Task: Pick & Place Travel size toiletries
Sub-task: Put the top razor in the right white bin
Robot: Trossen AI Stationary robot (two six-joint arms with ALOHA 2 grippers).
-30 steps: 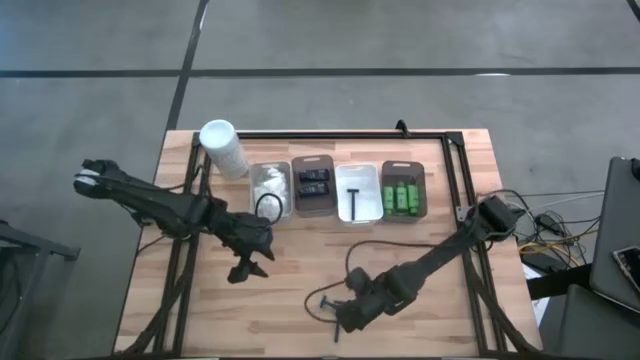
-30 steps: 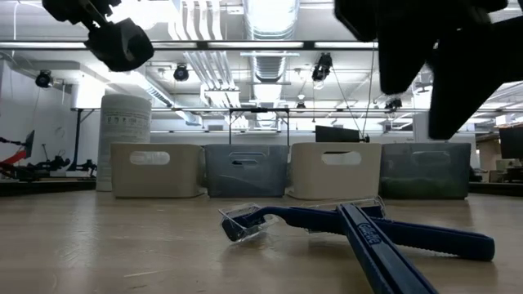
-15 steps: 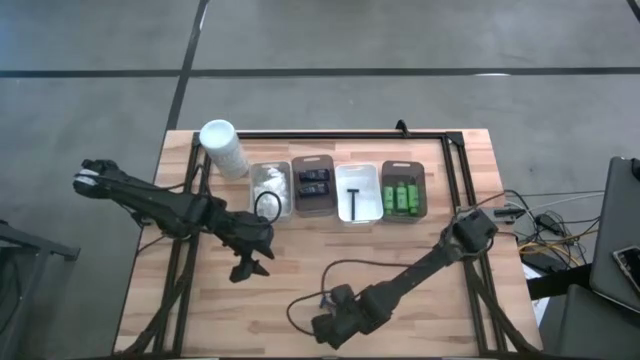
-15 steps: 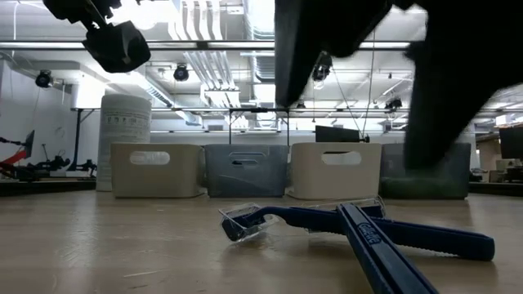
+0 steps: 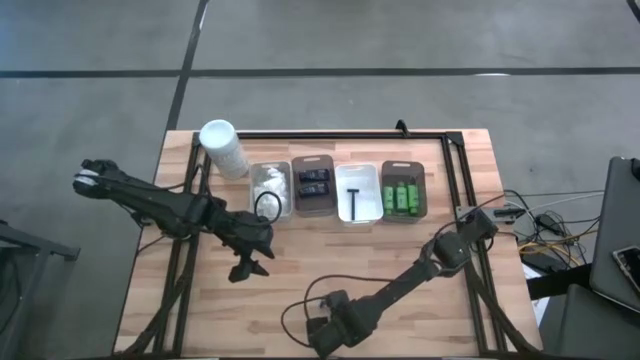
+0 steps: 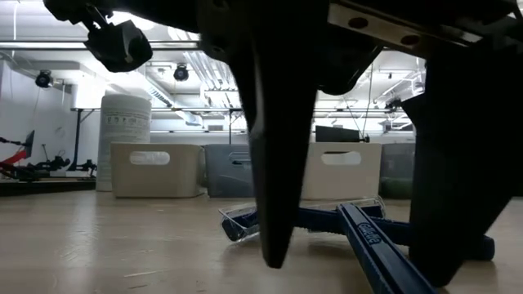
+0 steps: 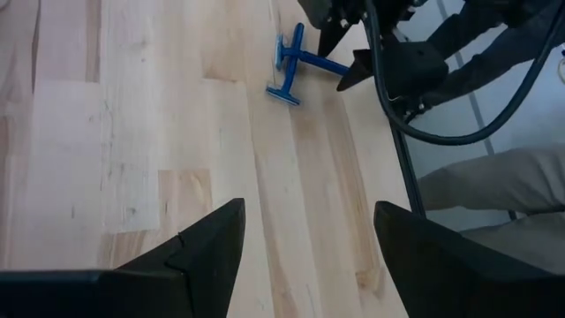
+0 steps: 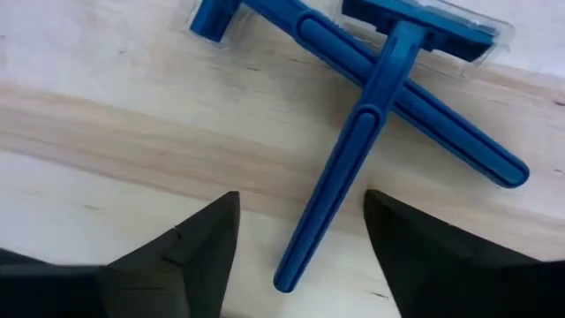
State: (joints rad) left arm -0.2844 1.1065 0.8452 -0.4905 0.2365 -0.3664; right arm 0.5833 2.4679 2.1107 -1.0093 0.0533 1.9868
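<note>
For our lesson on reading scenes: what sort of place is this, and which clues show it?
Probably a robotics lab or workshop: exposed ceiling ducts and strip lights, a light wooden slatted table with two dark robot arms, and cables trailing beside it.

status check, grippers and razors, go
Right gripper open, low over two crossed razors, not gripping. Left gripper open, idle mid-table. Nothing blocking.

Two dark blue plastic T-shaped razors lie crossed on the pale wooden worktop [image 8: 106,132] near its front edge: the upper razor [image 8: 371,132] rests flat across the handle of the lower razor [image 8: 353,66], each with a clear cap over its head. Farther back, in a row of trays: white lumpy packets [image 5: 268,186], small black blocks [image 5: 313,183], a third dark razor [image 5: 353,201] lying lengthwise, and small green bottles [image 5: 404,195] side by side.
</note>
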